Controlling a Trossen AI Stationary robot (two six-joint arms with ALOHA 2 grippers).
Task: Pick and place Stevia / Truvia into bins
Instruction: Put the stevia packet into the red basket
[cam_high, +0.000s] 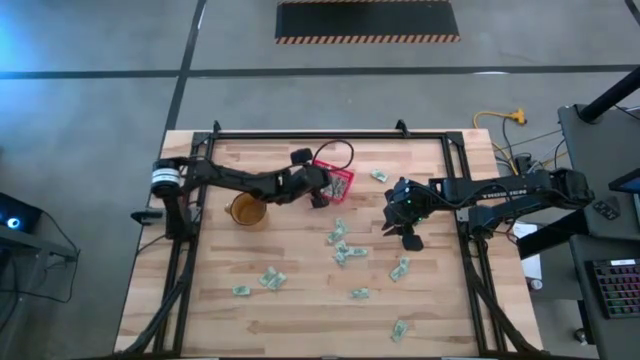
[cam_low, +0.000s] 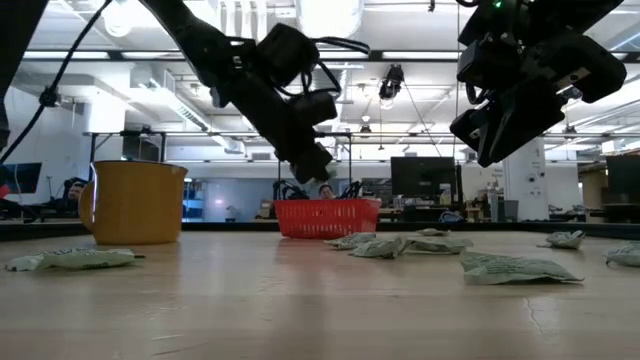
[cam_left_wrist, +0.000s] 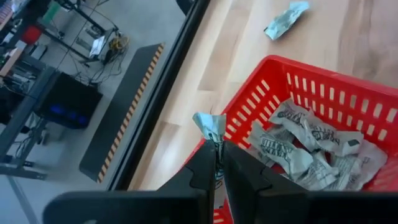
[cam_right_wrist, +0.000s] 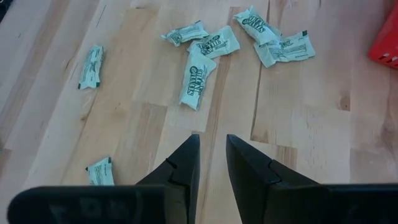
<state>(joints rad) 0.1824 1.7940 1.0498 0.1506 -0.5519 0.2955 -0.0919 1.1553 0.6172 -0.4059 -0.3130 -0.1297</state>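
We see the left gripper (cam_left_wrist: 217, 168) up over the near-rim of the small bright red latticed plastic basket (cam_left_wrist: 261, 93), its two dark fingers (cam_left_wrist: 199, 174) pinched tight on one crumpled pale green-and-white paper sachet (cam_left_wrist: 211, 126), which sticks up betw. the tips. From the high view that gripper (cam_high: 318, 192) sits at the basket's (cam_high: 334, 184) left edge, near the back-centre of the pale wooden plank table (cam_high: 300, 310). Inside the basket we count a heap of similar sachets (cam_left_wrist: 311, 149) already lying flat & overlapping.

The right gripper (cam_right_wrist: 211, 158) hangs above bare wood w/ its fingers a narrow gap apart, nothing betw. them. In the high view it (cam_high: 405, 225) is right of centre, well apart from the basket.

Loose sachets remain on the table: a cluster (cam_high: 342, 244) near the middle, just left of the right gripper; one (cam_high: 380, 175) right of the basket; others (cam_high: 272, 278) scattered toward the front edge. In the right wrist view a group of them (cam_right_wrist: 217, 43) lies ahead of the fingers.

A mustard-yellow mug (cam_high: 248, 211) stands on the table left of the basket, under the left arm; in the low view it (cam_low: 130, 200) is upright, handle to its left.
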